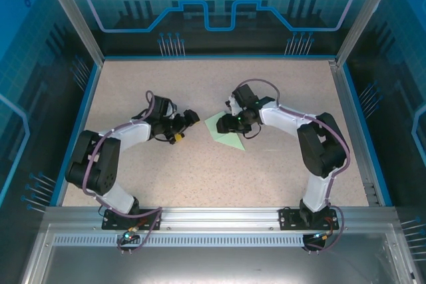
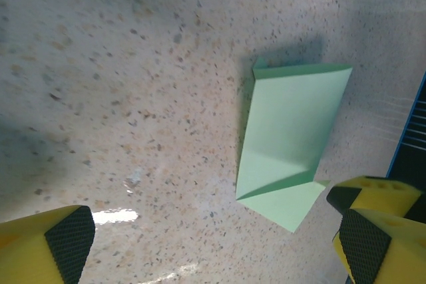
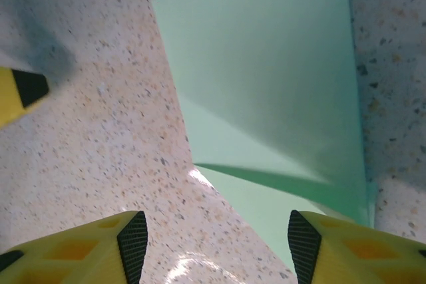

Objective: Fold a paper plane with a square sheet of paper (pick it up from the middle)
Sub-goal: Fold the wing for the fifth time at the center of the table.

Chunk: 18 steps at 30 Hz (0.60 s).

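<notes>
The square sheet of paper [image 1: 226,132], already partly folded, lies on the surface [image 1: 200,177] near the middle. The right pincer [image 3: 218,244] hangs over its edge with fingers apart, holding nothing. The left pincer [image 2: 216,241] is wide apart nearby. The paper looks light, thin and easy to crumple, so I would grip a raised fold gently.

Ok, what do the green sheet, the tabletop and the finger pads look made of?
Sheet: thin matte paper, judging by its sharp creases and folded flaps. Tabletop: speckled beige, stone-like or laminate, slightly glossy where the light reflects. Pads: black and cross-hatched, probably rubber.
</notes>
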Available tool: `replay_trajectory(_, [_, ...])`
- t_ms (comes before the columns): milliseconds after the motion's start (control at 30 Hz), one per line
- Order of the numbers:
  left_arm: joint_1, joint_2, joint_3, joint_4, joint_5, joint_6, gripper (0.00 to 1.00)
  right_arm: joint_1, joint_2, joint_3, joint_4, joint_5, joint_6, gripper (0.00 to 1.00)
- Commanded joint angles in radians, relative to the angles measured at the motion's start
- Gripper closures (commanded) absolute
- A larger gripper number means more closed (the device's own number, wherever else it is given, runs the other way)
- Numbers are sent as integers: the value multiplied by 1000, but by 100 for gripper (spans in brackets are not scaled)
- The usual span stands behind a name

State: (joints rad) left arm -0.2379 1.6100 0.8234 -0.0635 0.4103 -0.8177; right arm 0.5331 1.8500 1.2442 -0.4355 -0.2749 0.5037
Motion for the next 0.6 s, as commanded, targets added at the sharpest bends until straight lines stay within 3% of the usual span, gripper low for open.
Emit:
replay_trajectory(0, [-19, 26, 30, 36, 42, -37, 2, -5, 0, -26, 49, 6, 69, 40])
replay_trajectory(267, [-50, 59, 39, 60, 75, -69, 3, -31, 47, -37, 61, 16, 82, 41])
replay_trajectory(567, [-100, 101, 69, 79, 112, -90, 12, -67, 94, -85, 106, -2, 122, 41])
